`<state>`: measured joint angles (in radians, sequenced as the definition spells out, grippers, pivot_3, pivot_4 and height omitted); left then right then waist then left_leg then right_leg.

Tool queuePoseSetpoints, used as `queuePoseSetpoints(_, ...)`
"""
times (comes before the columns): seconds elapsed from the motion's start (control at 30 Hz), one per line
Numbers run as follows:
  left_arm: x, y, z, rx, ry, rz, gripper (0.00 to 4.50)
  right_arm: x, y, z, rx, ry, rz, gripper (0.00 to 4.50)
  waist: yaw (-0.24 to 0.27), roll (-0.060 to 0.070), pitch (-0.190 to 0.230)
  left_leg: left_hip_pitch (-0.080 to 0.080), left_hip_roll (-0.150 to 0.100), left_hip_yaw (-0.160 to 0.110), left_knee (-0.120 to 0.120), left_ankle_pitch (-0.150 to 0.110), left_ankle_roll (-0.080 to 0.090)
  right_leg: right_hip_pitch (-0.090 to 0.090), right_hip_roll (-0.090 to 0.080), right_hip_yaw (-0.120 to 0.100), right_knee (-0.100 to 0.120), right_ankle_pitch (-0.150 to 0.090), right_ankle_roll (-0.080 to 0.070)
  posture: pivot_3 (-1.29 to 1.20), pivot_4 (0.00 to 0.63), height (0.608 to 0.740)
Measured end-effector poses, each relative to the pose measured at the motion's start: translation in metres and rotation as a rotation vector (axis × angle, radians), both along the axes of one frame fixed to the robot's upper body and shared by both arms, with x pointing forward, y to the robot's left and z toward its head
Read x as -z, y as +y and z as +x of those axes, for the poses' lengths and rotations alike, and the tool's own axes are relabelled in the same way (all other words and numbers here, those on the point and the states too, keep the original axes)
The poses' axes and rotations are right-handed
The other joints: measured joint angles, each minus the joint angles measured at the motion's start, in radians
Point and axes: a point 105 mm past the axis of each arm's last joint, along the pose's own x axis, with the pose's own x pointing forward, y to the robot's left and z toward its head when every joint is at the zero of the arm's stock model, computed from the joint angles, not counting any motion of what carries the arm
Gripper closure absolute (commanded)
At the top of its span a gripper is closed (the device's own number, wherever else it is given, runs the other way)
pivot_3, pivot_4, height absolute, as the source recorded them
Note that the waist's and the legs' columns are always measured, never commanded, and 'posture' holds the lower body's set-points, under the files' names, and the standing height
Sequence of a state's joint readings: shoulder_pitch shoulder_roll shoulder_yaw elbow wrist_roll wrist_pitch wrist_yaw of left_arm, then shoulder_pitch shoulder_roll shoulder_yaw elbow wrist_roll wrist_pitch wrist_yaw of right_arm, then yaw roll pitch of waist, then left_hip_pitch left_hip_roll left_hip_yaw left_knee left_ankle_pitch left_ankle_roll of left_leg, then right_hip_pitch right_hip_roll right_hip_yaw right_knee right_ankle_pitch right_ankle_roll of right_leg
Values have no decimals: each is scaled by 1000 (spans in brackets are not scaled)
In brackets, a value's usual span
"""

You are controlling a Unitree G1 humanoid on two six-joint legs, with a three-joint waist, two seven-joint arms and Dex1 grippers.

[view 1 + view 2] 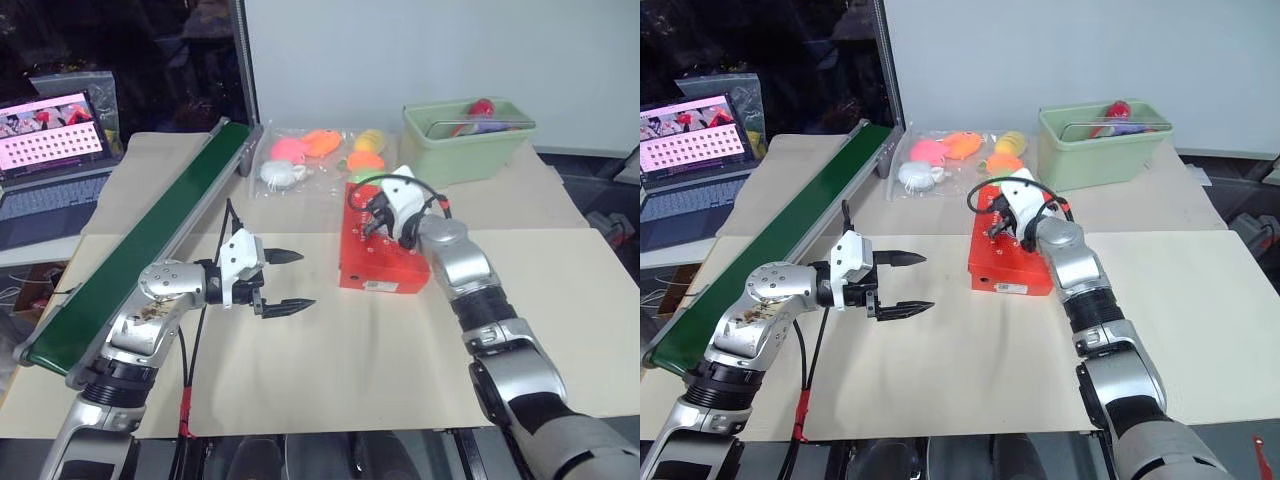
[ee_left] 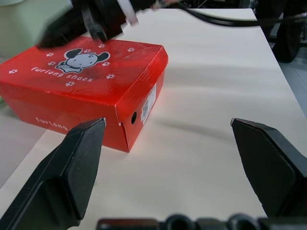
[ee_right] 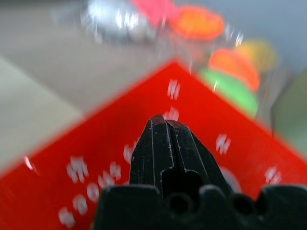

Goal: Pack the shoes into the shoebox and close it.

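The orange-red shoebox (image 1: 378,268) lies on the beige table with its lid down; the lid bears a cartoon dog and white markings (image 2: 84,60). The shoes are hidden. My right gripper (image 1: 369,221) is shut and hovers over the far half of the lid, its fingers pressed together over the red cardboard (image 3: 165,123); I cannot tell whether it touches. My left gripper (image 1: 305,279) stands open a short way to the left of the box, pointing at its near corner (image 2: 125,125), with nothing between its fingers (image 2: 81,158).
A pale green bin (image 1: 468,142) stands at the back right. Clear bags of bright foam toys (image 1: 318,152) lie behind the box. A long green conveyor (image 1: 150,240) runs along the left, with a laptop (image 1: 50,140) beyond it.
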<state>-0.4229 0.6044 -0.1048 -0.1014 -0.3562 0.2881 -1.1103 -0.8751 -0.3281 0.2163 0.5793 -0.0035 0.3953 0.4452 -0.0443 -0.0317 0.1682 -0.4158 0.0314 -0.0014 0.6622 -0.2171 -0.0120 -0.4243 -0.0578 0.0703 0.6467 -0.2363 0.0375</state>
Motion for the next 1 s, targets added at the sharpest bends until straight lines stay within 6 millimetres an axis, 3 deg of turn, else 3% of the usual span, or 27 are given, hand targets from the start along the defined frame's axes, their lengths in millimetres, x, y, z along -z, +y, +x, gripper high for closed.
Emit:
queuePoseSetpoints(0.3, 0, 2, 1, -18, -3, 0, 0, 2, -2, -6, -23, 111, 42, 4479, -1, -1, -2, 10, 1, 0, 0, 0, 0, 8, 1, 0, 0, -1, -1, 0, 150, 729)
queuePoseSetpoints(0.47, -6, 1, 12, -115, -27, -76, 0, -2, -13, -10, 65, 92, 223, 4479, 5, -1, -2, 5, 0, -1, 0, 0, 0, 3, 0, 0, 0, -1, -1, 0, 150, 729)
queuePoseSetpoints(0.6, -15, 5, 32, -312, -69, -167, 0, -5, -57, -24, 233, 84, 438, 4479, 15, -1, -2, 0, 0, -1, 0, 0, 0, 0, -1, -1, 1, 0, 0, 0, 150, 729)
queuePoseSetpoints(0.7, -19, 17, 43, -447, -79, -207, 0, -25, -94, -35, 356, -1, 603, 4479, 16, -1, -2, -1, 0, -1, 0, 0, 0, -1, -1, 0, 1, 0, 0, 0, 150, 729)
queuePoseSetpoints(0.77, -23, 28, 51, -559, -90, -247, 0, -40, -113, -50, 381, -62, 618, 4479, 16, -1, -2, -1, 0, -1, 0, 0, 0, 0, -1, -1, 0, 0, 1, 0, 150, 729)
queuePoseSetpoints(0.9, -26, 56, 60, -743, -103, -272, 0, -43, -134, -73, 447, -104, 582, 4479, 4, -1, -2, 1, 0, -1, 0, 0, 0, 1, 0, 0, -1, 0, 1, 0, 150, 729)
queuePoseSetpoints(1.0, -7, 77, 56, -840, -44, -263, 0, -40, -172, -89, 585, -136, 487, 4479, 3, 0, -2, 1, -1, 0, 0, 0, 0, 1, -1, 1, -2, 0, 1, 0, 150, 729)
